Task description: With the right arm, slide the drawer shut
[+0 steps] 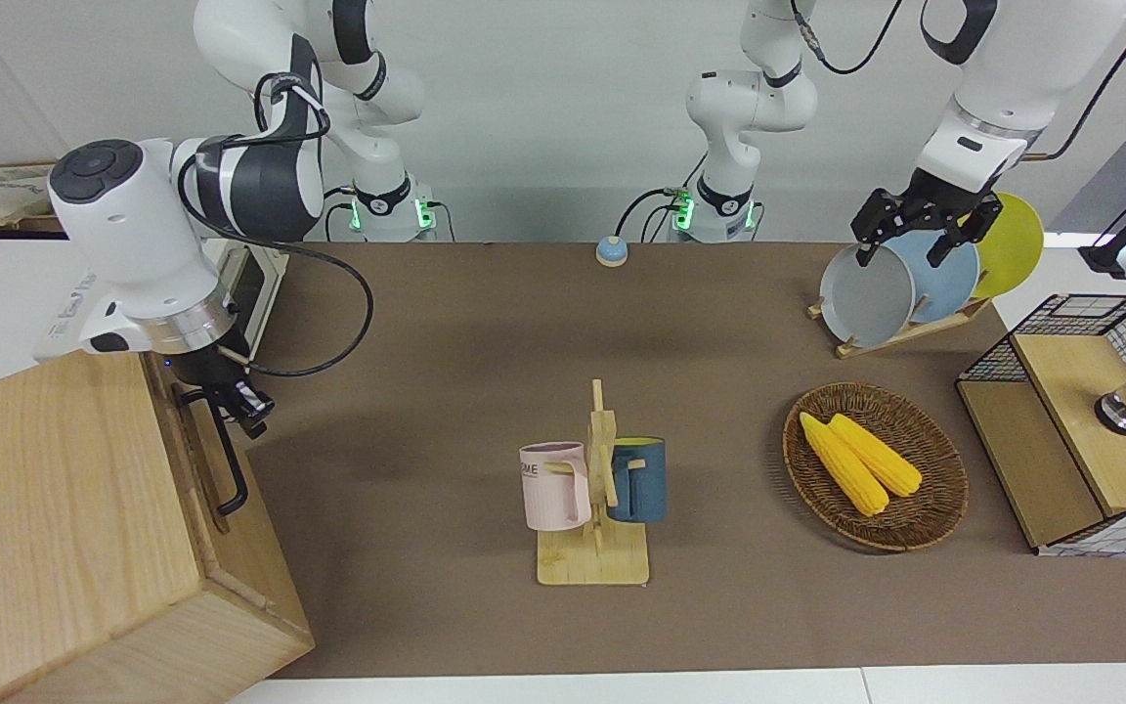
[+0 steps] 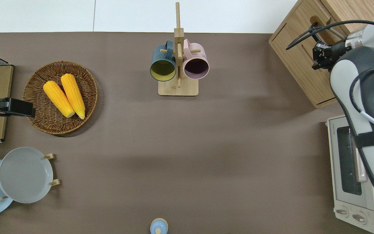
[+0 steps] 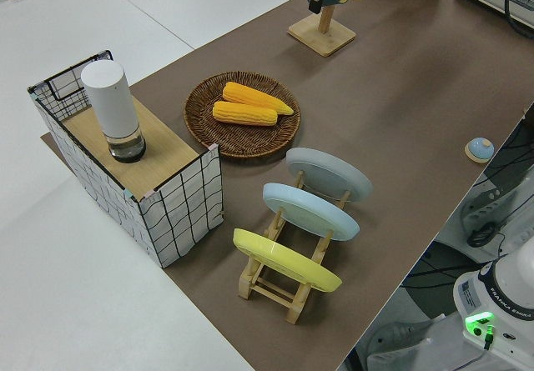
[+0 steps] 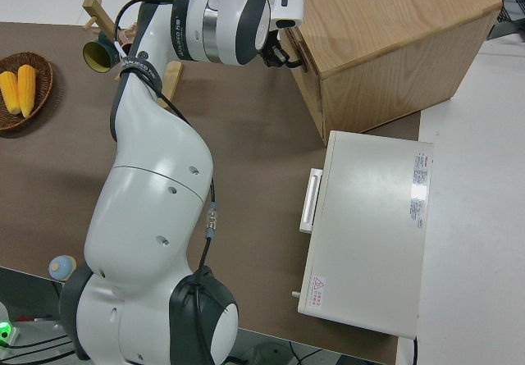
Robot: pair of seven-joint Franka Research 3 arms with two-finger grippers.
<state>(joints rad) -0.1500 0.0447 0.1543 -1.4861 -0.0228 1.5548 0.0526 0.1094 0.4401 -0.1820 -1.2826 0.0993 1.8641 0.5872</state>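
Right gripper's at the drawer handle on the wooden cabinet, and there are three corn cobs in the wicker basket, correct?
Not quite: the wicker basket holds two corn cobs, not three, as the overhead view shows. The rest stands: the right gripper is at the drawer handle on the wooden cabinet.

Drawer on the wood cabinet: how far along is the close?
Done: the wide pale-wood drawer looks nearly flush with the large pale-wood cabinet, only a slight step showing. In hand: the right arm's black tool sits at one end of the black loop handle. Left: the last bit of push, if any, then retreat. The left arm is parked.
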